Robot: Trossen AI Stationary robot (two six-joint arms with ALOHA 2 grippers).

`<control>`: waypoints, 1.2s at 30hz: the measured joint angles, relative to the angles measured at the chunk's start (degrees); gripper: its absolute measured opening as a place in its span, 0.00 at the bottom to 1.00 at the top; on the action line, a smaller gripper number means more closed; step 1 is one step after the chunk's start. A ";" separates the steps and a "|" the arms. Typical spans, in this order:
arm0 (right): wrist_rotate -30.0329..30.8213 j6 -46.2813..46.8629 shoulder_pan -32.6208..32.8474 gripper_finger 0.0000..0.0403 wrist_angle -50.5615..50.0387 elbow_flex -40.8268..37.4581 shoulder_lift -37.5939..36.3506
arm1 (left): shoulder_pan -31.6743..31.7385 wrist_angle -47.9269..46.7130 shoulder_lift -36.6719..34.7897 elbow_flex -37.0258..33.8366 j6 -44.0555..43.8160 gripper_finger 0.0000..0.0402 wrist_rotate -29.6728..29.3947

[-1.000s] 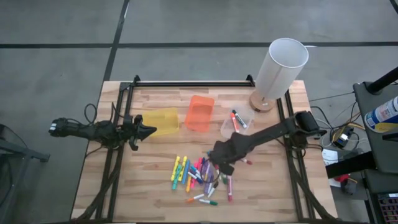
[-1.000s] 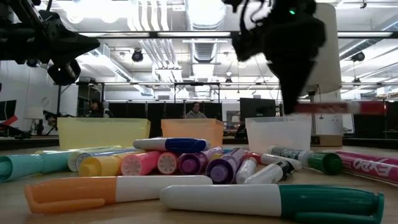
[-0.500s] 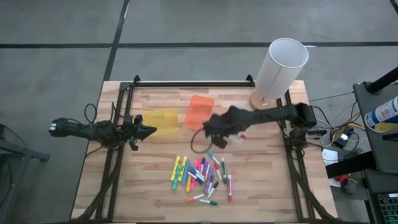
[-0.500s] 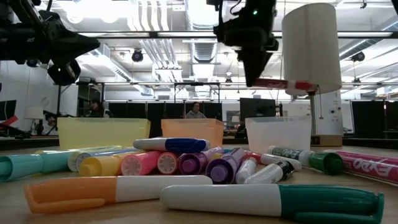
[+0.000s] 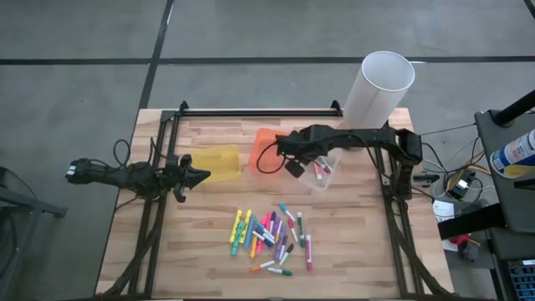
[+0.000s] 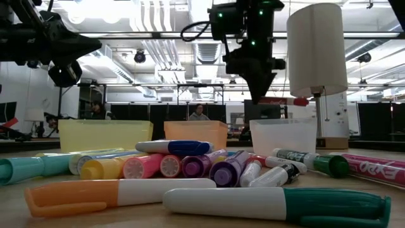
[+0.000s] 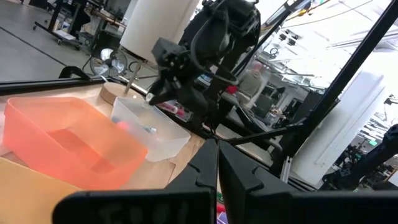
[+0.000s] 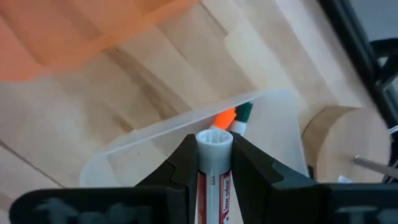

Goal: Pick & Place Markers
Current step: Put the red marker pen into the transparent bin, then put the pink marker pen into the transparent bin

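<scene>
My right gripper (image 5: 299, 163) hangs over the clear bin (image 5: 324, 177) at the table's far middle, shut on a white marker with a red cap (image 6: 281, 101). The bin holds other markers, an orange and a green one (image 8: 235, 116) among them. Several loose markers in many colours (image 5: 272, 237) lie in a heap on the wood nearer the front edge. My left gripper (image 5: 201, 176) waits shut and level at the table's left side, beside the yellow bin (image 5: 219, 163). My right gripper pinches the marker near its white butt end (image 8: 214, 144) between its two fingers. The fingers come from above, slanting steeply down, and lie across the marker. The marker is level and clear of the bin, its red cap end (image 6: 301, 101) sticking out to one side.
An orange bin (image 5: 267, 150) stands between the yellow and the clear one. A tall white cylinder on a round wooden base (image 5: 378, 88) rises at the far right corner, close behind the clear bin. Bare wood lies left and right of the marker heap.
My right gripper has risen from the marker heap and swung toward the table's far edge, rolling as it went, and now hangs over the clear bin. The red-capped marker has gone with it, lifted clear and kept about level.
</scene>
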 joint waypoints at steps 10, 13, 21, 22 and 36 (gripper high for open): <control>-2.25 6.06 -0.22 0.17 6.32 -5.97 0.00 | 0.00 -0.24 0.00 0.00 -0.07 0.02 0.00; -2.22 6.60 -0.21 0.17 7.75 -7.23 0.00 | -0.01 -0.31 0.00 0.00 -0.09 0.02 0.00; -2.05 7.34 -0.17 0.22 11.28 -10.00 -0.10 | 0.01 -0.33 0.00 0.00 -0.15 0.02 0.02; -2.03 7.76 -0.14 0.23 11.22 -10.20 -0.15 | 0.00 -0.33 0.00 0.00 -0.32 0.02 0.00; -2.12 6.17 -0.20 0.33 9.72 -9.82 -0.59 | 0.00 -0.42 0.00 0.00 -0.33 0.02 0.00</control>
